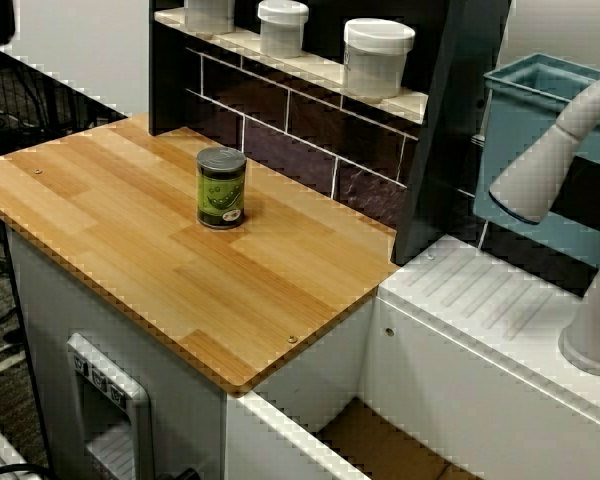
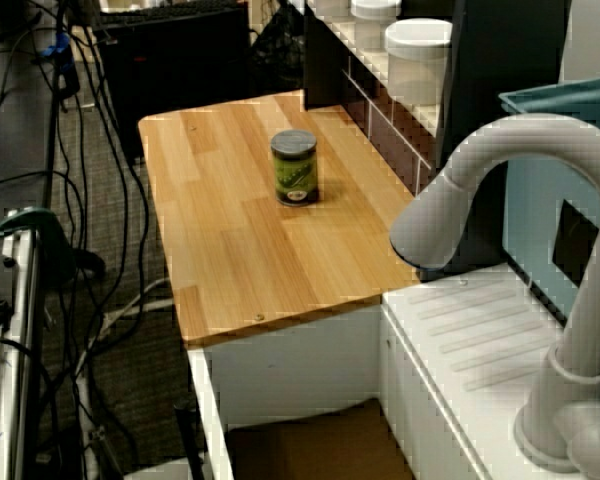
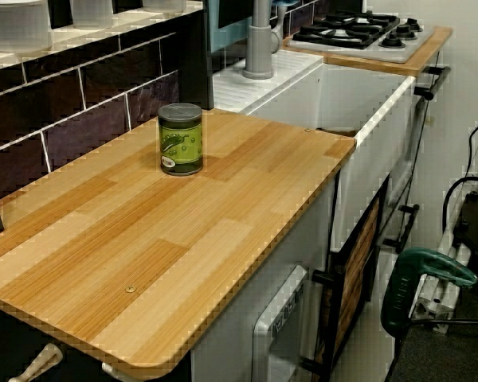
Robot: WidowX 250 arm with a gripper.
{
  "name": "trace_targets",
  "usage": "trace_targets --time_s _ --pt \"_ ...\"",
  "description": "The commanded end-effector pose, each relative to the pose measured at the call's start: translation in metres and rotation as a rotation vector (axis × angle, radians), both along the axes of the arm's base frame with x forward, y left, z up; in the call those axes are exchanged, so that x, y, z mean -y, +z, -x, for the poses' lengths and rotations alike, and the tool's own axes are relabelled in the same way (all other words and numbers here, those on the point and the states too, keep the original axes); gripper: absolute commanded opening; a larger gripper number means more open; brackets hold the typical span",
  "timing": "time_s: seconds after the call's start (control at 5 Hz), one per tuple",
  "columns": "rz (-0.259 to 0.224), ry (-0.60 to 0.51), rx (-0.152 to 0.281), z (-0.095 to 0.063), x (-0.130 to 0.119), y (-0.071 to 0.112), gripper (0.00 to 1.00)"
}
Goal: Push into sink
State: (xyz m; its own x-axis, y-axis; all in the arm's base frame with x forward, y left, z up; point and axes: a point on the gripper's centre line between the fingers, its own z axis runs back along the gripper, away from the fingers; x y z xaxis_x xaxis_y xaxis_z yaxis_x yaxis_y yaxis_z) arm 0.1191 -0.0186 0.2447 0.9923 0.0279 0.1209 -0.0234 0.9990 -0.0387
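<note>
Green-labelled tin can (image 1: 221, 187) upright mid wooden countertop (image 1: 130, 240), well apart from sink (image 1: 380, 440) at right. Rigid cylinder, smooth metal, probably light; laminate slick, so should slide. Push low on far-left side or it tips. Sink: white walls, brown floor, ribbed drainboard (image 1: 490, 290), grey faucet (image 1: 570, 130). Gripper not in view; state unknown.

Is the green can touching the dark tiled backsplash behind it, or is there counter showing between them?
Apart. In the view along the counter toward the stove, a strip of wooden countertop shows between the green can and the tiled backsplash.
</note>
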Motion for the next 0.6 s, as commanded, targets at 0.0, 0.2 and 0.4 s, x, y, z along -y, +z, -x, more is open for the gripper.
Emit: trace_targets --time_s 0.0,0.2,0.4 --pt "0.000 0.000 0.000 0.000 0.000 0.000 1.00" --pt "-0.043 0.003 0.028 -0.037 -0.025 -0.017 1.00" --pt "-0.070 0.036 0.053 -0.067 -0.063 -0.033 1.00"
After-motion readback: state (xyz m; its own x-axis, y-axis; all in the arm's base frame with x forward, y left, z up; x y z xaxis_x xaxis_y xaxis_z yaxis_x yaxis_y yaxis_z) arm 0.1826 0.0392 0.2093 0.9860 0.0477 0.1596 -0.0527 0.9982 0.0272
